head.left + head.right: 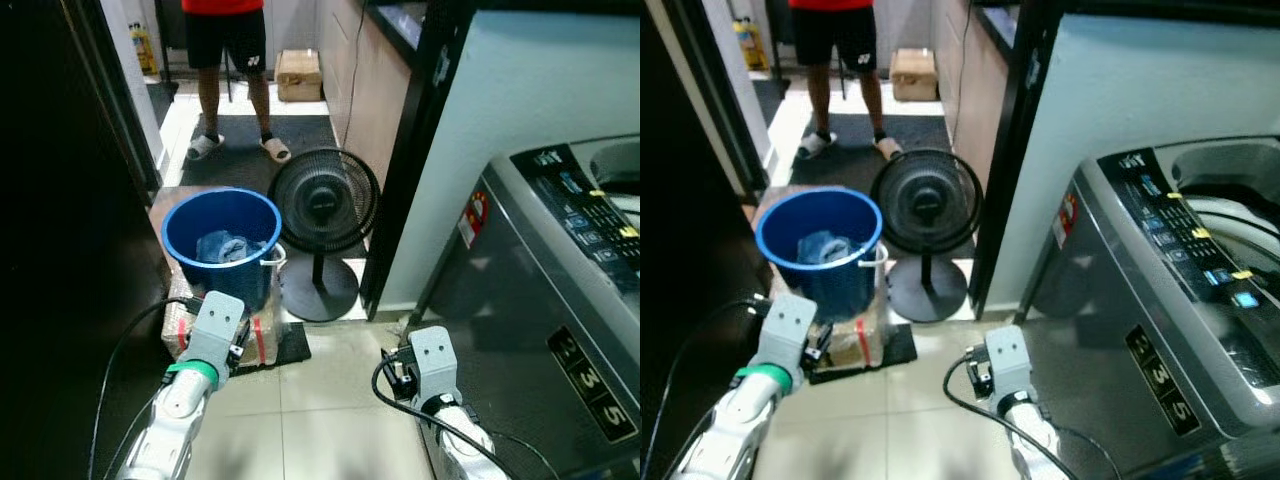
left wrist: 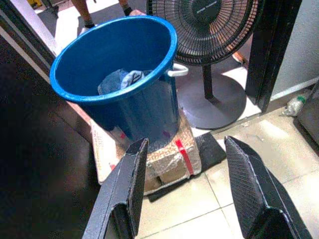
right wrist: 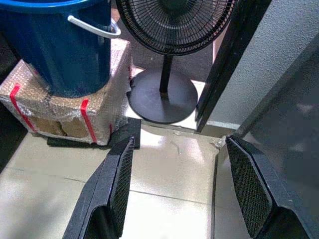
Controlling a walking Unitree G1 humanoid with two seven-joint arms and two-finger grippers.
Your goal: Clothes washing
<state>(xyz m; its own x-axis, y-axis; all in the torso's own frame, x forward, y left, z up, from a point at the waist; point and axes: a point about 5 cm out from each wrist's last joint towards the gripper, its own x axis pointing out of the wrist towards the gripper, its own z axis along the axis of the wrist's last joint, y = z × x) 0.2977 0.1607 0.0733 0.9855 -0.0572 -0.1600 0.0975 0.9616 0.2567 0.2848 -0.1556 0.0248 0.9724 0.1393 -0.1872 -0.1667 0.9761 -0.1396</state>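
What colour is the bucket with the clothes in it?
The bucket is blue, with a white handle; the left wrist view shows it best.

Clothes [image 1: 225, 246] in bucket [image 1: 222, 243] (on parcel [image 1: 262, 335]), fan [image 1: 323, 205] right

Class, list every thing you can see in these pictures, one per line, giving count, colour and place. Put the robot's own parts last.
bucket: one, blue, standing on the wrapped box, left of the fan
clothes: a bluish bundle, inside the bucket
wrapped box: one, bubble-wrapped with red tape, on the tiled floor
fan: one, black, on a round base beside the bucket
washing machine: one, grey, top open, on the right
cardboard box: one, brown, far down the passage
person: one, in black shorts and sandals, standing beyond the bucket
left gripper: one, black fingers, open, facing the bucket
right gripper: one, black fingers, open, above the tiles
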